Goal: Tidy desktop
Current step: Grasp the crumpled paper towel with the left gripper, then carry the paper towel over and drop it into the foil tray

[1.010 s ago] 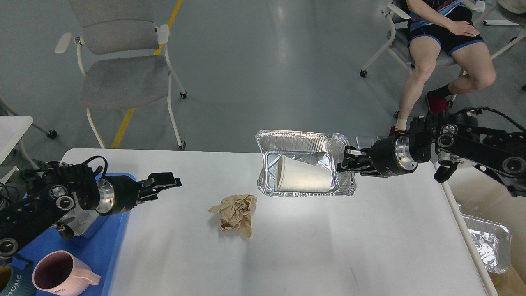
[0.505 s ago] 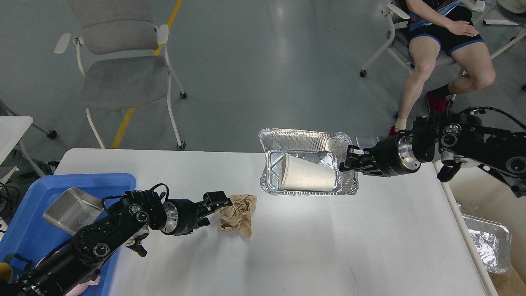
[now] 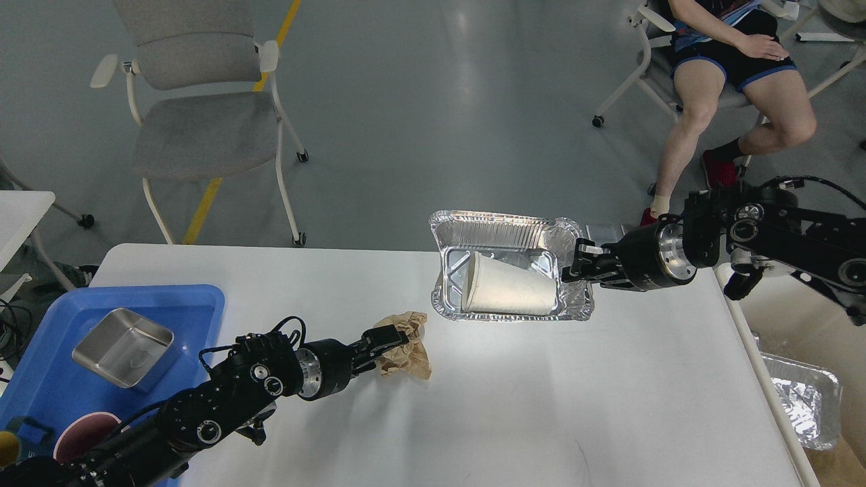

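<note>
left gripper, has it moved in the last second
Yes. The left gripper has travelled right, away from the blue tray, across the desktop, and is now at the crumpled brown paper.

We are looking at the desktop [image 3: 514, 399]: a large, smooth white rectangular top with rounded corners, lying flat and level, filling the near half of the view from left to right.

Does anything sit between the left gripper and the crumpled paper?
No. The left gripper is already at the crumpled brown paper on the desktop, its fingers against the paper's left side. The foil tray sits apart, farther back and right.
</note>
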`<state>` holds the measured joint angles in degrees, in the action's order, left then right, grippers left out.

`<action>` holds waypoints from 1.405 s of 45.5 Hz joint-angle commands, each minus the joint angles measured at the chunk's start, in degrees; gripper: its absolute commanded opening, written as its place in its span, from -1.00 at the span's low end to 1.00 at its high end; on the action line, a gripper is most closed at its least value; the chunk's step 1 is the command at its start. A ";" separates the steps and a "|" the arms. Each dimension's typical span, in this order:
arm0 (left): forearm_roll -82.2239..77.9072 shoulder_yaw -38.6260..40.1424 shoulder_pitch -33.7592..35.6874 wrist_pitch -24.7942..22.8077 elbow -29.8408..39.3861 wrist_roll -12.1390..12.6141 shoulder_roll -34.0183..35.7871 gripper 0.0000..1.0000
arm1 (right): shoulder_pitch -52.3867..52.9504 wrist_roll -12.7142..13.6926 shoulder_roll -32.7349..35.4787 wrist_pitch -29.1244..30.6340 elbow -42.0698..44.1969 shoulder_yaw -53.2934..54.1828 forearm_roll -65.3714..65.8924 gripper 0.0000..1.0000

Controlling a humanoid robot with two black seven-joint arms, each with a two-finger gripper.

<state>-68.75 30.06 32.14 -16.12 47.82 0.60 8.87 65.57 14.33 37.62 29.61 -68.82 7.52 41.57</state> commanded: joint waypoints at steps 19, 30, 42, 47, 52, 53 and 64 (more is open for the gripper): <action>0.29 -3.08 0.64 0.66 -0.01 0.37 0.01 -0.99 | -0.44 0.00 1.05 -0.17 -0.79 -0.05 0.00 -1.00; -0.15 -3.17 1.17 0.57 1.31 0.19 0.27 -1.00 | -0.61 0.00 1.14 -0.17 -0.79 0.04 0.00 -1.00; 2.04 -2.81 7.84 -0.31 29.06 3.97 24.94 -1.00 | -0.61 0.00 1.32 -0.17 -0.79 0.04 0.00 -1.00; 6.95 -2.64 9.43 -2.33 39.96 4.23 37.42 -1.00 | -0.70 0.00 0.88 -0.17 -0.70 0.04 0.09 -1.00; 9.69 -2.11 10.83 -4.44 47.88 4.06 47.89 -1.00 | -0.70 0.00 0.53 -0.26 -0.62 0.04 0.09 -1.00; 10.04 -2.02 11.19 -4.79 49.02 3.97 49.47 -1.00 | -0.70 0.00 0.52 -0.35 -0.62 0.04 0.09 -1.00; 21.90 8.77 15.41 -15.77 52.90 3.26 65.65 -1.00 | -0.70 0.00 1.14 -0.26 -0.62 0.04 0.09 -1.00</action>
<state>-52.25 32.40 45.78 -25.93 100.31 3.95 68.43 64.87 14.33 38.34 29.31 -69.43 7.48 41.67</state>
